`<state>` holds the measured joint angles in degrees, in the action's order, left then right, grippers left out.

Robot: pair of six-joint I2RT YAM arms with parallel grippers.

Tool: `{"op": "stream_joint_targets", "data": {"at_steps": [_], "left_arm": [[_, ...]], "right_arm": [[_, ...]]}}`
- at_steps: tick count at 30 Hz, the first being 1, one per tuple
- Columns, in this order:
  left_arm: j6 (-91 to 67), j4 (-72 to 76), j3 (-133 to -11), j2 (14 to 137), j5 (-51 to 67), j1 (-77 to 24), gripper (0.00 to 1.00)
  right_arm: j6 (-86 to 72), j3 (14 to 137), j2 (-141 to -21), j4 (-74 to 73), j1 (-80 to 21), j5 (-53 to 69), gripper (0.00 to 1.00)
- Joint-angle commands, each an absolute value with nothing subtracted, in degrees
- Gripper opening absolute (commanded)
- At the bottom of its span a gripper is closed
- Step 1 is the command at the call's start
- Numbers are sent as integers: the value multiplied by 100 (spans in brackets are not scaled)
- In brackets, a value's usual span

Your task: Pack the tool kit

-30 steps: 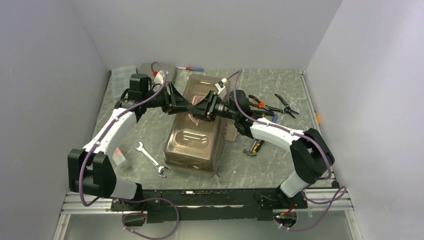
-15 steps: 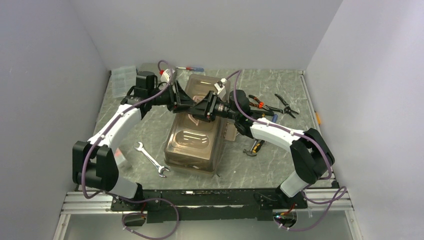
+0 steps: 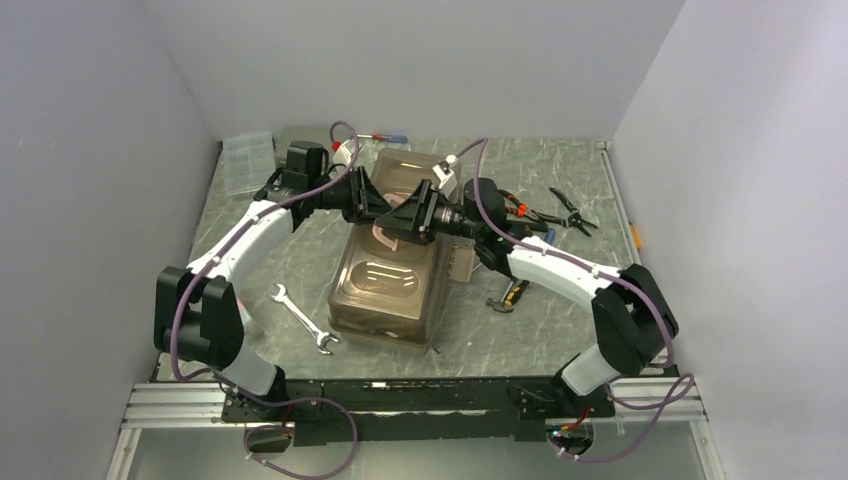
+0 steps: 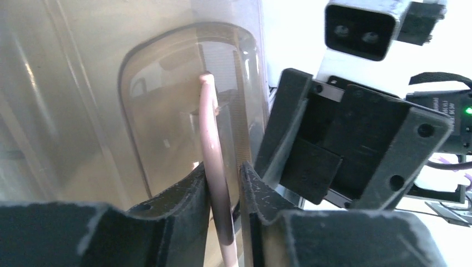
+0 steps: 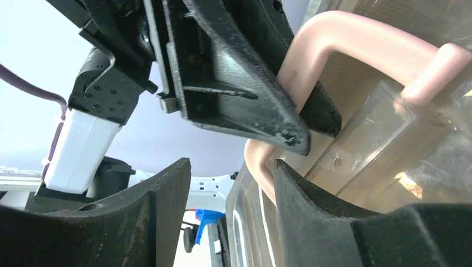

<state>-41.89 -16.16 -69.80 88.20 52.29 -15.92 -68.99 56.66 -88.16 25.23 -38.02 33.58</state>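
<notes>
The tan-brown toolbox (image 3: 385,285) stands closed at the table's middle, its pink handle (image 3: 384,238) raised above the smoky lid. My left gripper (image 3: 383,214) comes in from the left and is shut on the pink handle (image 4: 210,128), which runs up between its fingers (image 4: 222,167). From the right, my right gripper (image 3: 398,226) meets it; its jaws (image 5: 231,162) stand open with nothing between them, the handle (image 5: 362,44) just beside the right finger. A steel wrench (image 3: 300,318) lies left of the box. A hammer (image 3: 510,295) lies to its right.
Two pairs of pliers (image 3: 525,212) (image 3: 572,212) lie at the back right. A screwdriver with a red and blue handle (image 3: 388,137) lies behind the box. A clear organiser box (image 3: 247,160) sits at the back left corner. Grey walls close three sides.
My left gripper has moved right onto the pink handle and closed on it. The right gripper's jaws have widened and let go of the handle.
</notes>
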Motion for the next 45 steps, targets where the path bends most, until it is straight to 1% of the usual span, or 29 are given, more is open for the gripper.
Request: {"op": "stream_joint_targets", "data": {"at_steps": [1,3,6,9,13,17,23,32,35,39,41,45], "left_arm": [[-3752,-2084,-7292,8888,4933,-1630,27],[-3693,-2182,-7351,8886,4870,-1635,23],[-3587,-2391,-7482,8894,4741,-1642,20],[-3453,-2629,-7651,8888,4635,-1660,14],[-3393,-2815,-7857,8885,4583,-1685,0],[-3340,-3045,-8132,8927,4513,-1726,0],[-3270,-3440,-8600,8985,4336,-1807,0],[-3211,-3886,-9348,9094,4205,-1820,0],[-3171,-3998,-9495,9127,4202,-1819,0],[-3128,-4092,-9624,9157,4235,-1790,0],[-3112,-4125,-9670,9146,4261,-1748,0],[-3094,-4164,-9696,9085,4355,-1618,0]], "right_arm": [[-6501,5711,-8331,2197,-3668,3327,60],[-6253,5798,-8160,1725,-3627,3243,61],[-5799,6048,-7965,579,-3559,3007,63],[-5546,5989,-7518,65,-3430,2735,63],[-5274,5785,-6939,-423,-3142,2431,65],[-5028,5694,-6573,-883,-2800,2293,65],[-4658,5520,-6202,-1477,-2516,1755,67],[-4606,4917,-6015,-1275,-2193,1687,67],[-4653,4778,-6038,-1064,-2135,1855,67],[-4791,4459,-6056,-409,-2060,2348,68],[-4875,4307,-6083,-72,-2045,2502,71],[-5079,4033,-6203,613,-2038,2812,84]]}}
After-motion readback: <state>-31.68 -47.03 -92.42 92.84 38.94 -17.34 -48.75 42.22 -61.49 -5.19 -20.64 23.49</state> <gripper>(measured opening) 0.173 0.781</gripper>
